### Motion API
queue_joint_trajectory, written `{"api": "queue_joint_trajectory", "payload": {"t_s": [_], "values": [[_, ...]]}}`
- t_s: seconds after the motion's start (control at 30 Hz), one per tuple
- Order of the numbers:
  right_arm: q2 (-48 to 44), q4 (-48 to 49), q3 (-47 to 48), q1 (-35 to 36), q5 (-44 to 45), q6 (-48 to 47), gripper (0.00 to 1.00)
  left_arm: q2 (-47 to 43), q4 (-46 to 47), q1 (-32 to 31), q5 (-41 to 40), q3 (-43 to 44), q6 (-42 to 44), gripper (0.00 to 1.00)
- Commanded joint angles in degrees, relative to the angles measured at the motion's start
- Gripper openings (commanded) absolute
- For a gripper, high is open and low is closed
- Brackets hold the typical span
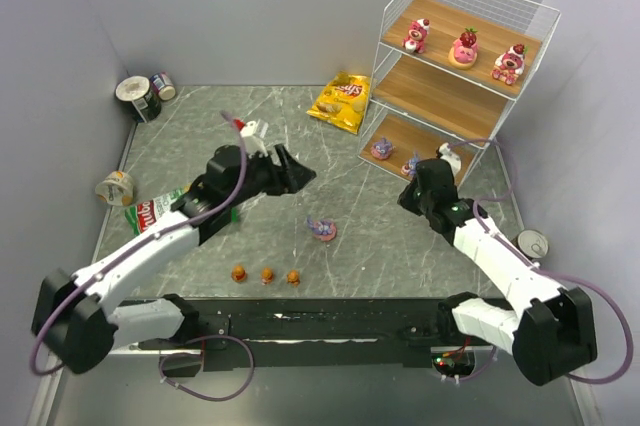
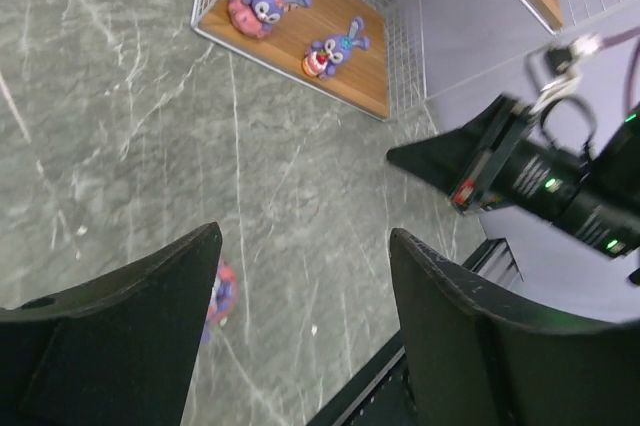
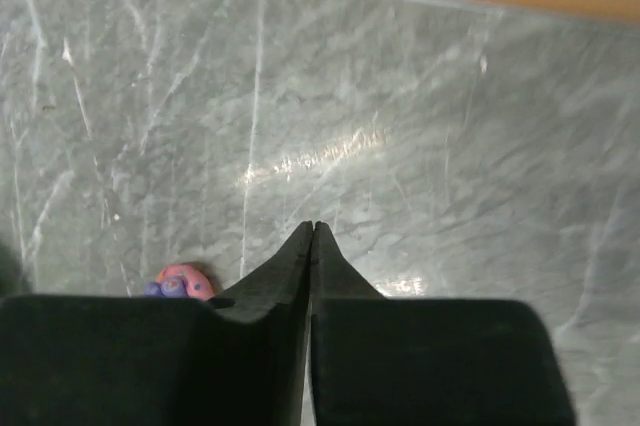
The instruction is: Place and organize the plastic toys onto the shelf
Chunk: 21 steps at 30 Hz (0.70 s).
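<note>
The white wire shelf [image 1: 440,96] stands at the back right. Three strawberry toys [image 1: 464,48] sit on its top board. Two purple toys [image 1: 381,149] sit on its bottom board and also show in the left wrist view [image 2: 258,8]. A third purple-pink toy [image 1: 321,229] lies on the table; it is half hidden behind a finger in the left wrist view [image 2: 222,291] and shows in the right wrist view [image 3: 180,281]. Three orange toys [image 1: 267,274] stand in a row near the front. My left gripper [image 1: 300,174] is open and empty, up-left of the loose toy. My right gripper [image 1: 410,196] is shut and empty near the shelf's front.
A yellow chip bag [image 1: 341,101] lies left of the shelf. A green bag [image 1: 150,211] lies under my left arm. Tin cans sit at the back left [image 1: 138,96], at the left edge [image 1: 115,186] and at the right edge [image 1: 532,243].
</note>
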Motion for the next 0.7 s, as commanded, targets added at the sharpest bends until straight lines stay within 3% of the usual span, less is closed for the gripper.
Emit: {"api": "queue_joint_trajectory", "payload": {"t_s": [0.0, 0.27, 0.53, 0.67], "values": [[2.57, 8.68, -3.19, -0.83, 0.26, 11.78, 0.00, 4.69, 6.21, -1.10, -2.01, 4.99, 0.37, 0.73], [8.01, 16.24, -6.09, -2.06, 7.37, 26.70, 0.00, 10.42, 4.55, -1.10, -0.42, 9.56, 2.03, 0.77], [19.97, 15.90, -2.67, -2.06, 12.12, 44.91, 0.00, 1.02, -11.33, -0.48, -7.79, 11.75, 8.26, 0.89], [22.52, 18.97, -3.46, -1.80, 15.11, 51.67, 0.00, -4.87, -15.40, 1.71, -7.46, 11.05, 9.41, 0.92]]}}
